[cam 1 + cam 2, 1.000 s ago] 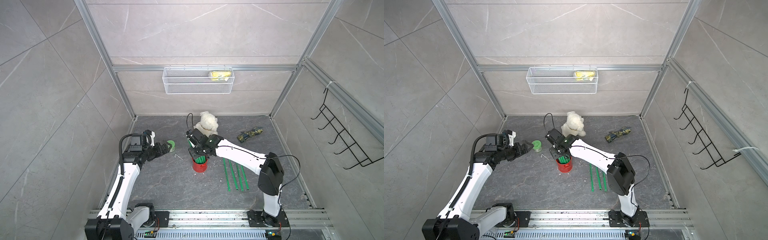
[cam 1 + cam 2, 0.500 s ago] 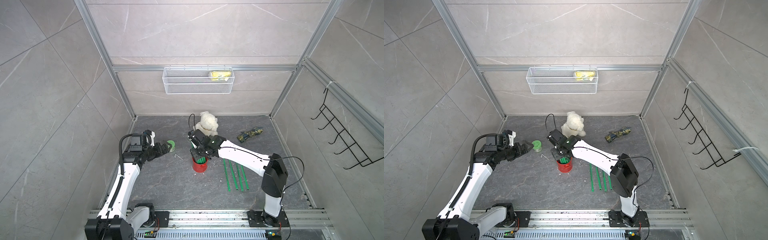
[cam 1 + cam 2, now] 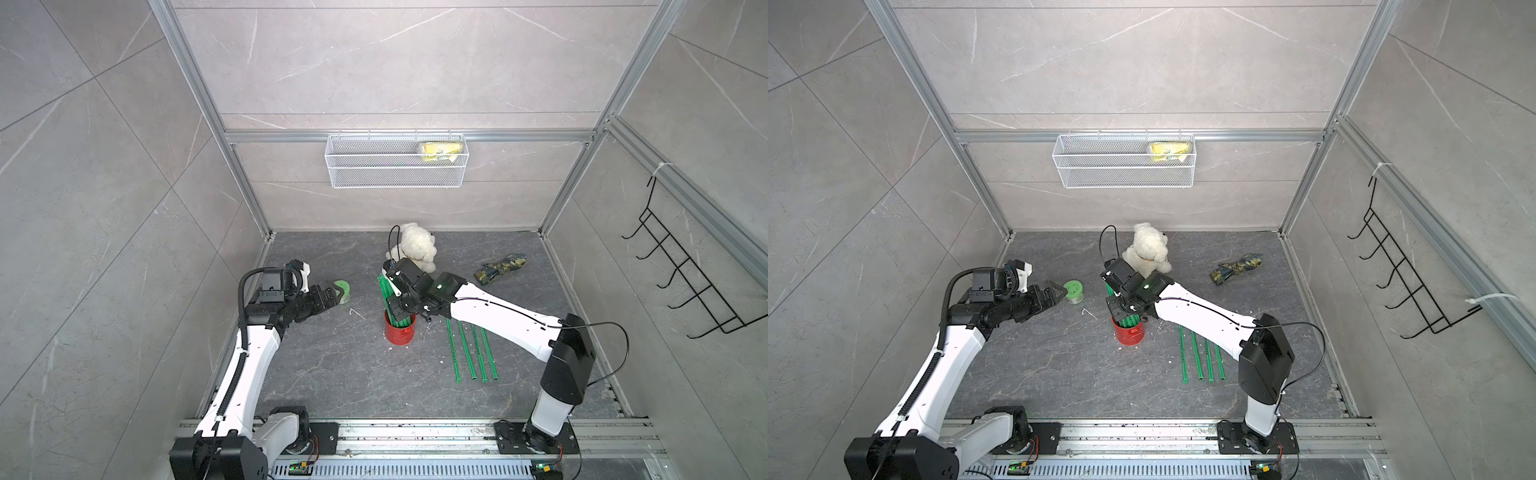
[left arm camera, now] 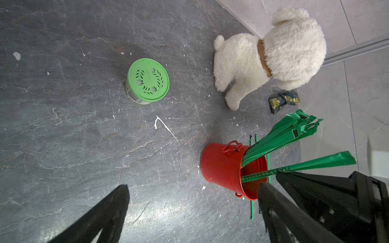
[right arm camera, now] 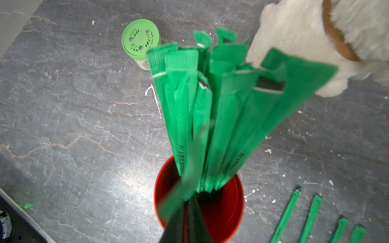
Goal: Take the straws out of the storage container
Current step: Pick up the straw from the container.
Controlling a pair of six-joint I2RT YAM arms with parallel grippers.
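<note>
Outward swing noted at the right arm (image 3: 498, 320) elbow. The right jaws stay clamped on one of the straws (image 5: 221, 117) standing in the storage container (image 3: 399, 336) on the floor (image 3: 332, 374). Four more lie beside it. The left jaws stand wide apart.

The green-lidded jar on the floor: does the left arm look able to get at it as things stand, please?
Probably yes. The left gripper points at the green-lidded jar with jaws open, and only bare floor lies between them; the right arm is over at the red can.
</note>
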